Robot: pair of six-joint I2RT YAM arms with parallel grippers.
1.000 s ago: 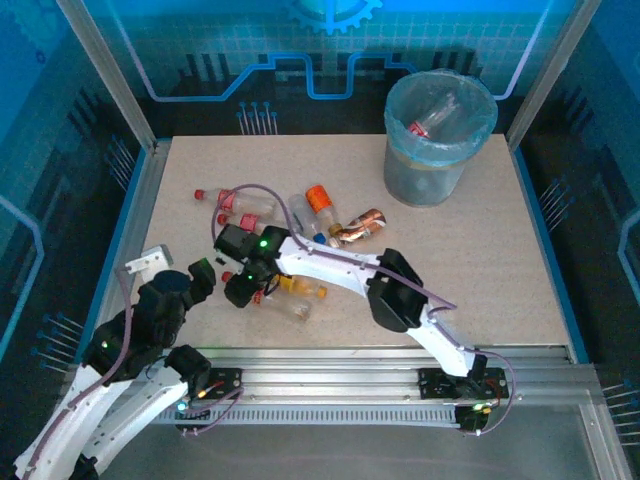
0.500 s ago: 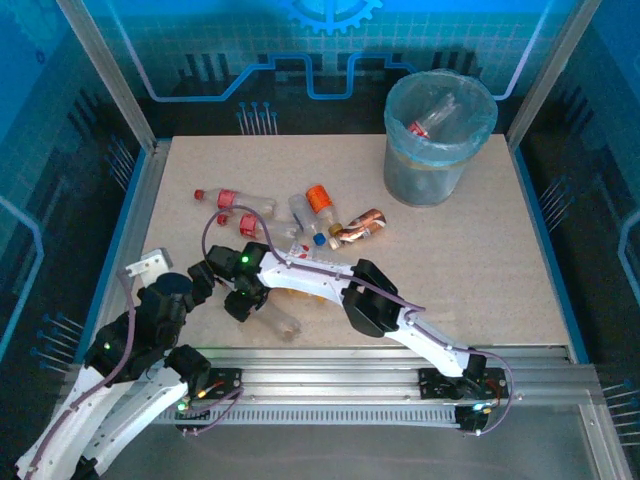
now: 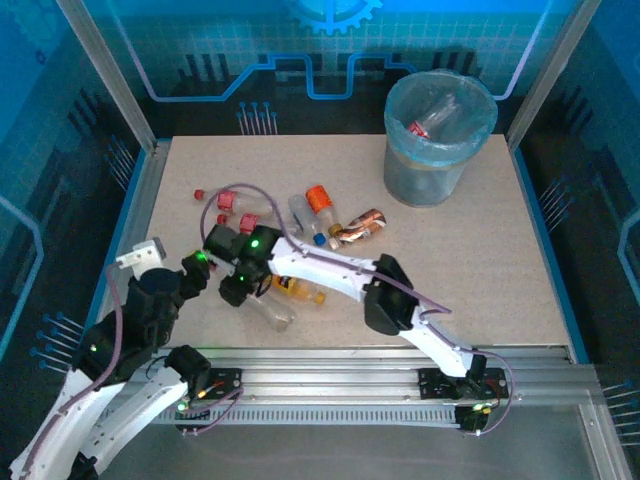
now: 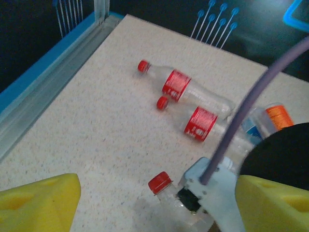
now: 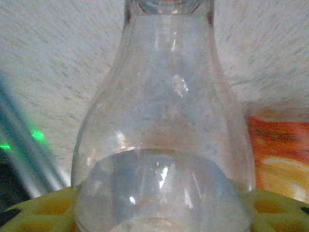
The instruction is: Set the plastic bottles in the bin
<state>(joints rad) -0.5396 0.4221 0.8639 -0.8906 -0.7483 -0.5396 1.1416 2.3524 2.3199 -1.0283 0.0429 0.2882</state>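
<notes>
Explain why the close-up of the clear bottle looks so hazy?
Right wrist: clear bottle almost against the lens, soft, with small glints. Left wrist: red-labelled bottles fairly sharp, yellow fingers blurred. Top external: even bluish light.

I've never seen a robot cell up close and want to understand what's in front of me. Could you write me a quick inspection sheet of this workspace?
Surface: speckled beige table, no spills seen.
Job's things: grey bin at the far right with a bottle inside; more lie loose left of centre, among them two red-labelled bottles and an orange-capped bottle.
Clutter: nothing seen.
Grippers: left gripper open and empty; right gripper straddles a clear bottle, firm grip unclear.
Cables: purple cable loops above the right wrist, over the loose bottles.
Surroundings: metal frame posts and blue lit panels.
</notes>
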